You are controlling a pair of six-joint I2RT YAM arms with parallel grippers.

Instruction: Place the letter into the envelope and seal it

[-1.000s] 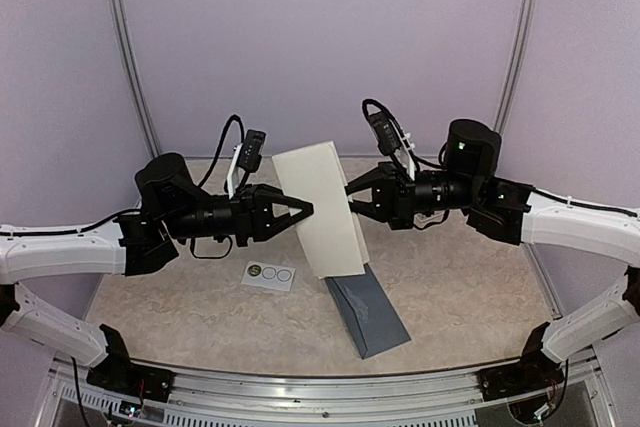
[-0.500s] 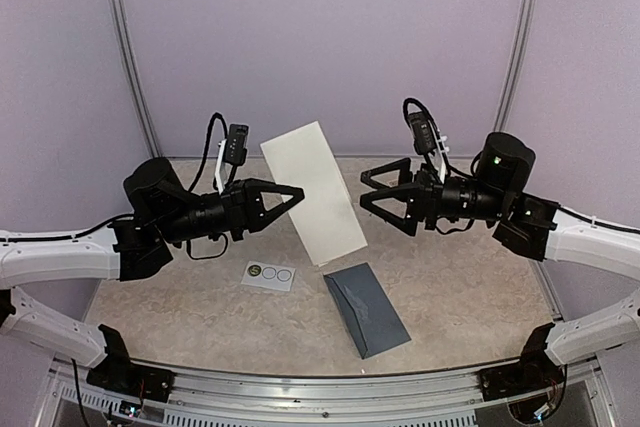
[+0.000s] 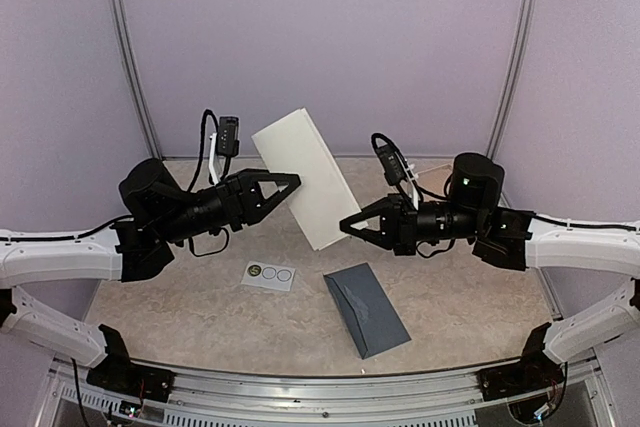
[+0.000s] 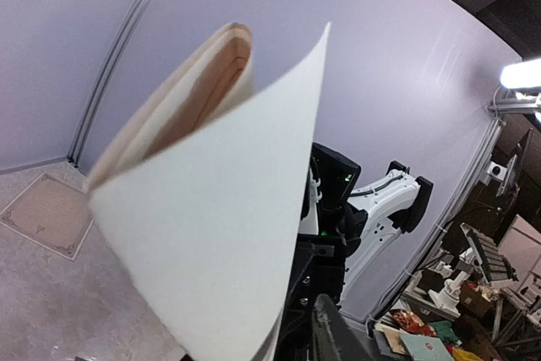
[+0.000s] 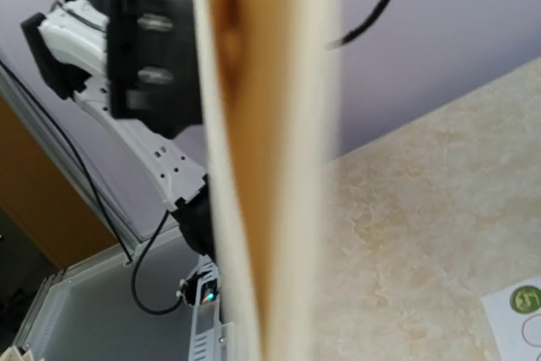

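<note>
Black fingers of the left gripper (image 3: 288, 183) are pinched on the upper left edge of the letter (image 3: 308, 175), a folded cream sheet held in the air well above the table (image 3: 180, 317). Its long axis slants from far-left down to near-right. The left wrist view shows the fold bowing open just in front of that camera.

Below the letter's left side, the white sticker strip (image 3: 270, 272) lies flat on the table.

At the letter's lower right corner sits the right gripper (image 3: 347, 227). Its fingertips reach the paper's edge in the overhead view, and its own wrist view shows the sheet edge-on and very close. The jaws are all but shut on that edge.

Further right and nearer the arm bases, the envelope (image 3: 367, 310) lies flat on the table. It is dark slate, with its long axis running diagonally from centre toward the near right — roughly parallel to the letter above.

We judge this the deciding relation: the envelope lies below and to the near side of the letter's lower end, closer to the right gripper than to the left — so the letter would travel down along its own long axis. Whether the flap stands open we cannot make out.
</note>
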